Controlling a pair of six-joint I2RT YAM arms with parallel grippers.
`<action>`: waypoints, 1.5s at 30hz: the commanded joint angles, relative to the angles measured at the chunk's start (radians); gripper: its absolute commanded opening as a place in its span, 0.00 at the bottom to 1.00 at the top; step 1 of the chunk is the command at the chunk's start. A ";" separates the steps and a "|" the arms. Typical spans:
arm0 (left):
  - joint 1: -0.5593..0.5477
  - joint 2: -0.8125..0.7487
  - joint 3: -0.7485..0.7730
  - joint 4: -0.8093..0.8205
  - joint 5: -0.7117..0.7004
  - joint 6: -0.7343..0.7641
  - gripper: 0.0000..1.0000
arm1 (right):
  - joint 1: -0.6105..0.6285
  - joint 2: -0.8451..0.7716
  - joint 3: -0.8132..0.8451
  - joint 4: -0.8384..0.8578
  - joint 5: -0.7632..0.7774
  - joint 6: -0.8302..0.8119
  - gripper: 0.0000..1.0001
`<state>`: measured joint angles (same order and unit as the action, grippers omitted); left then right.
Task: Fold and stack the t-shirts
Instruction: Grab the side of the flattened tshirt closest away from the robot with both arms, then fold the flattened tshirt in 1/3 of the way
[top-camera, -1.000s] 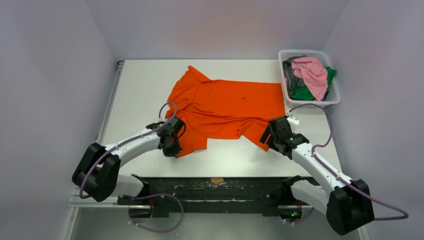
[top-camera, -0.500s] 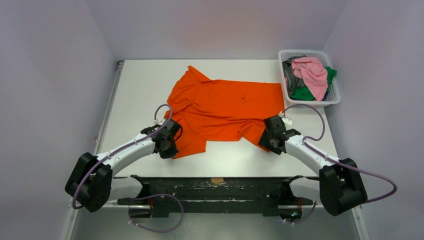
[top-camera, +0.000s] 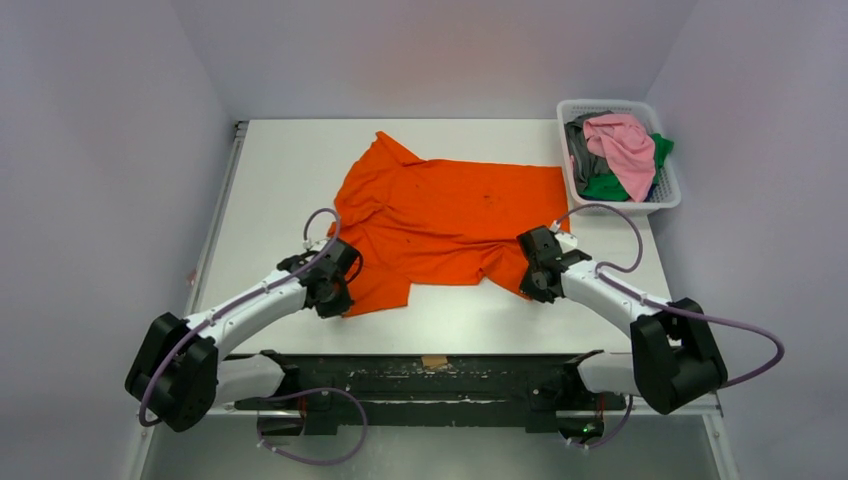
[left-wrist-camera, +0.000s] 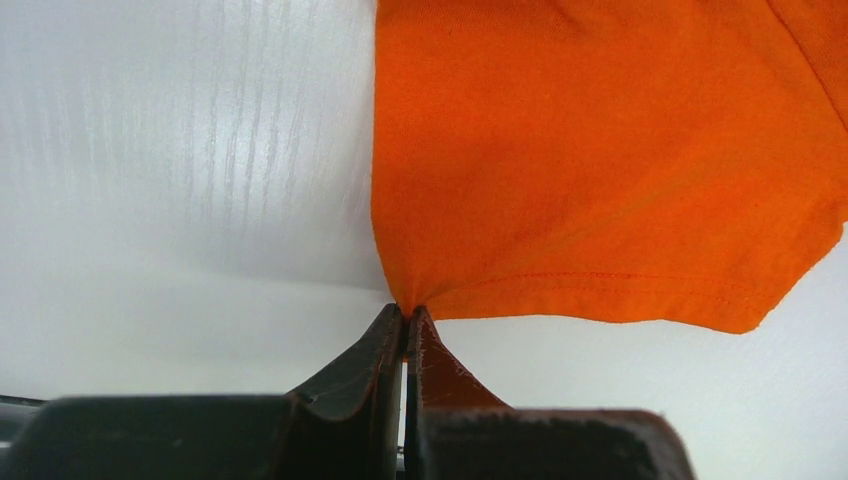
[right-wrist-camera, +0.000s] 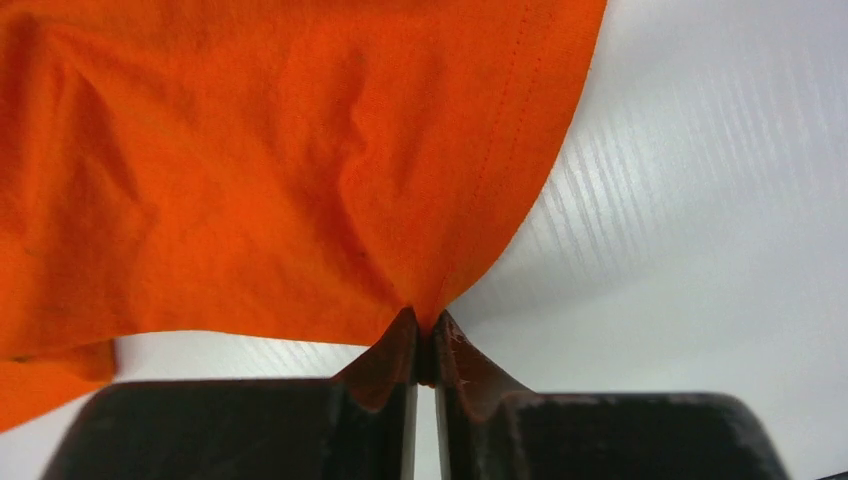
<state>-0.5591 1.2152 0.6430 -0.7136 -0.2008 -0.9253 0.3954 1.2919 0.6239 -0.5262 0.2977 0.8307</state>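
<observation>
**Fig.** Top view w/ both wrist views, L to R. The L gripper (top-camera: 337, 298) is clamping a hemmed corner of the orange t-shirt (top-camera: 450, 215), jaws pressed tight together. This is the near corner farthest from the white basket (top-camera: 670, 195). In the L wrist view, cloth is fanning out from the fingertips (left-wrist-camera: 385, 345). The shirt is lying spread on the table (top-camera: 280, 170), just left of the basket. Its long axis is running left–right toward the basket, w/ a sleeve sticking out at the far end away from it and the straight hem edge facing it. The R gripper (top-camera: 533, 283) is pinching the near hem corner on the basket side, jaws closed on the fabric. Inside the basket, a grey t-shirt (top-camera: 580, 150), a green t-shirt (top-camera: 605, 187) and a pink t-shirt (top-camera: 625, 145) are lying bunched, pink uppermost.
</observation>
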 joint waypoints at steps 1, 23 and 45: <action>-0.003 -0.078 -0.007 -0.061 -0.046 -0.028 0.00 | 0.012 0.007 -0.006 -0.086 0.007 0.063 0.00; -0.027 -0.648 -0.096 -0.385 0.056 -0.153 0.00 | 0.015 -0.570 -0.024 -0.582 -0.120 0.147 0.00; 0.127 0.089 0.474 -0.005 0.152 0.078 0.00 | -0.088 -0.159 0.241 -0.321 -0.112 -0.054 0.00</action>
<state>-0.5083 1.1896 0.9909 -0.7601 -0.0757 -0.9035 0.3710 1.1076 0.7998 -0.9070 0.1722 0.8394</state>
